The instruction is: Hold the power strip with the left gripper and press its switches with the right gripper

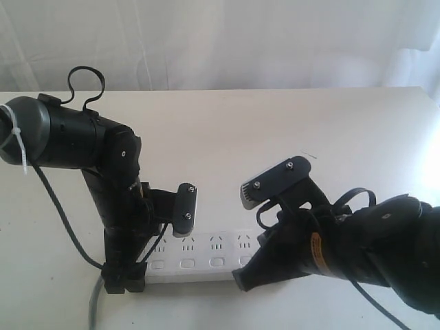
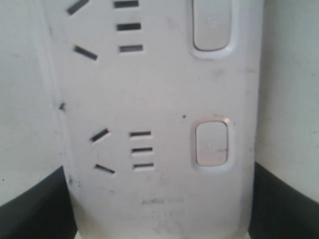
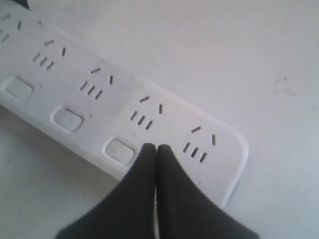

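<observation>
The long white power strip [image 1: 206,249] lies on the table, its grey cord [image 1: 93,302] leaving at the left end. My left gripper [image 1: 124,278] reaches down over that end. In the left wrist view the power strip [image 2: 159,99] fills the frame, with black fingers [image 2: 30,211] against both of its long sides, so my left gripper [image 2: 159,224] is shut on it. My right gripper [image 3: 156,148] is shut, its tips together over the power strip [image 3: 99,104] just past a white switch [image 3: 119,151]. Its fingers hide the last switch. Contact cannot be told.
The strip lies on a white table [image 1: 227,137] with a white curtain [image 1: 220,41] behind. The bulky right arm [image 1: 357,247] with a yellow-orange label hangs over the strip's right end. Other switches [image 1: 187,262] show in a row along the near edge.
</observation>
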`<control>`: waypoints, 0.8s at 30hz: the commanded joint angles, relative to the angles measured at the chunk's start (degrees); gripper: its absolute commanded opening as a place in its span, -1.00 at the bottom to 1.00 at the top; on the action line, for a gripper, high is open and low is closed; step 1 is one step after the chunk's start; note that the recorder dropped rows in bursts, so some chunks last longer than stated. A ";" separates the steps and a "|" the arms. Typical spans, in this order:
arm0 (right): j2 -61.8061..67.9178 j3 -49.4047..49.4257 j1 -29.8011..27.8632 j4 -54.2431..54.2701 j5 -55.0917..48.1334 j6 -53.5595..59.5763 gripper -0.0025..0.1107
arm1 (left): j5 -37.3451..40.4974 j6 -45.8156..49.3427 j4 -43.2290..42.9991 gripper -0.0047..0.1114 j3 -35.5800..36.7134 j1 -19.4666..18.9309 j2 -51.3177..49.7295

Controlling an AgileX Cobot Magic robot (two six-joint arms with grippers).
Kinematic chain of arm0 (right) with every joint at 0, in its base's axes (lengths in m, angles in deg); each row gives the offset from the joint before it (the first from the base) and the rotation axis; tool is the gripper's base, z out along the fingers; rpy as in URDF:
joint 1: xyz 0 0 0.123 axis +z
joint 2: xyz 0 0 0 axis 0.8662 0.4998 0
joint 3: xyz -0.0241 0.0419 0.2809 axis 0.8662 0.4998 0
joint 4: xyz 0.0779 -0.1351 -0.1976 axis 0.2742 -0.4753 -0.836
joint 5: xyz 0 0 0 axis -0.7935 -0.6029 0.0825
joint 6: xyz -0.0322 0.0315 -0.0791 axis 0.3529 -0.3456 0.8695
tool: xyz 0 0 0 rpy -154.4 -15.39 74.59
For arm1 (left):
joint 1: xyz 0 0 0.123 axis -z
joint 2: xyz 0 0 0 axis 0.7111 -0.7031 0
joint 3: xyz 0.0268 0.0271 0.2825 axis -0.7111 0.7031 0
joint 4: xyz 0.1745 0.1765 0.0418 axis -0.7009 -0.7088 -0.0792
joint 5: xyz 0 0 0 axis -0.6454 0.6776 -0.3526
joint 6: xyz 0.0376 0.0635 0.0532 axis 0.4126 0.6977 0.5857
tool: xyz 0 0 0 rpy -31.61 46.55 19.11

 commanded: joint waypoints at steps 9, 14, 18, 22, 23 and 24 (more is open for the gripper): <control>0.49 3.01 -0.13 0.26 -2.81 -1.57 -0.96 | 4.38 0.05 1.06 -0.92 1.15 0.16 -1.79; 0.49 3.02 -0.13 0.26 -2.96 -1.65 -0.96 | 4.38 0.05 1.20 -0.92 1.15 0.16 -1.79; 0.75 3.02 -0.13 0.26 -2.86 -2.49 -0.96 | 4.17 0.05 1.18 -0.92 1.15 0.16 -1.79; 2.71 3.02 -0.13 0.26 -3.41 -2.49 -0.96 | 4.06 0.05 1.18 -0.92 1.15 0.16 -1.79; 3.33 2.92 -0.13 0.26 -3.58 -2.49 -0.96 | 4.06 0.05 1.18 -0.92 1.15 0.16 -1.79; 4.28 2.92 -0.13 0.03 -3.80 -2.49 -0.96 | 4.06 0.05 1.18 -0.92 1.15 0.16 -1.79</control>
